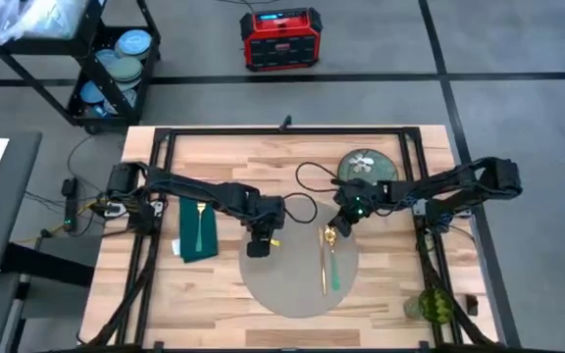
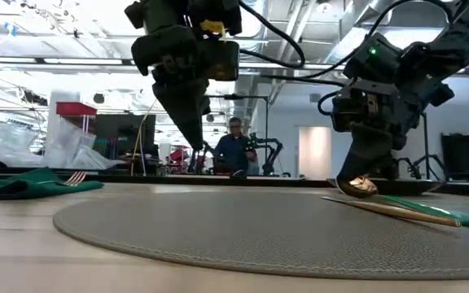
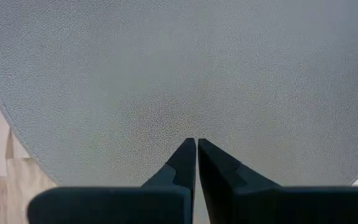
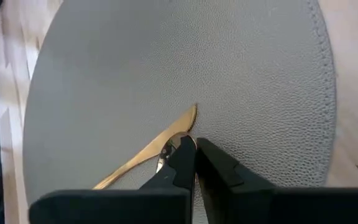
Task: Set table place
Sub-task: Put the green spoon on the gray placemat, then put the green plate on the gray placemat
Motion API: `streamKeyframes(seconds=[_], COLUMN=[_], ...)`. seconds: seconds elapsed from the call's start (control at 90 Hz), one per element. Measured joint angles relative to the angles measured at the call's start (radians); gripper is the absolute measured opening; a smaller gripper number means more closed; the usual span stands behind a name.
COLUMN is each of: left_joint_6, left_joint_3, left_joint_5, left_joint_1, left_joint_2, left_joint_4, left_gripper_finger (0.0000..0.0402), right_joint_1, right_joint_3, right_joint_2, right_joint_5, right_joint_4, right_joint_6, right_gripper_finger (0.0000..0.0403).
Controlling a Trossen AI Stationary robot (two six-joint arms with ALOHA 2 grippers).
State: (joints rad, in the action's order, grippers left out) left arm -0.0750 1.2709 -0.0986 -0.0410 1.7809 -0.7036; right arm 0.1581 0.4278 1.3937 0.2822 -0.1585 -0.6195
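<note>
No readable text or labels anywhere.

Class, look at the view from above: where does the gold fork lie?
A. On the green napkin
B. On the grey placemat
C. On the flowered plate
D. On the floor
A: the gold fork rests on the green napkin, left of the grey placemat.

Overhead view straight down, table-level view across, both wrist views close above the placemat (image 1: 292, 279)
</note>
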Motion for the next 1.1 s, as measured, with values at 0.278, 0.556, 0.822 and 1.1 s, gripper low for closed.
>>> streamKeyframes(seconds=[0.278, 0.556, 0.822, 1.1], left_joint_6=[-0.001, 0.001, -0.047, -0.363], left_joint_3=[0.000, 0.000, 0.000, 0.021], left_joint_5=[0.000, 0.000, 0.000, 0.021], left_joint_1=[0.000, 0.000, 0.011, 0.172], left_joint_2=[0.000, 0.000, 0.000, -0.008], left_joint_4=[0.000, 0.024, 0.094, 0.705], left_gripper_finger=[0.0000, 0.0000, 0.0000, 0.0000], right_joint_1=[0.000, 0.010, 0.083, 0.317], right_joint_3=[-0.007, -0.007, -0.007, -0.006], right_joint_2=[-0.001, -0.001, -0.039, -0.303], right_joint_5=[0.003, 0.004, 0.005, -0.046], right_joint_4=[0.033, 0.032, 0.009, 0.362], right_joint_6=[0.001, -0.008, 0.002, 0.052], right_gripper_finger=[0.0032, 0.0110, 0.0128, 0.0128])
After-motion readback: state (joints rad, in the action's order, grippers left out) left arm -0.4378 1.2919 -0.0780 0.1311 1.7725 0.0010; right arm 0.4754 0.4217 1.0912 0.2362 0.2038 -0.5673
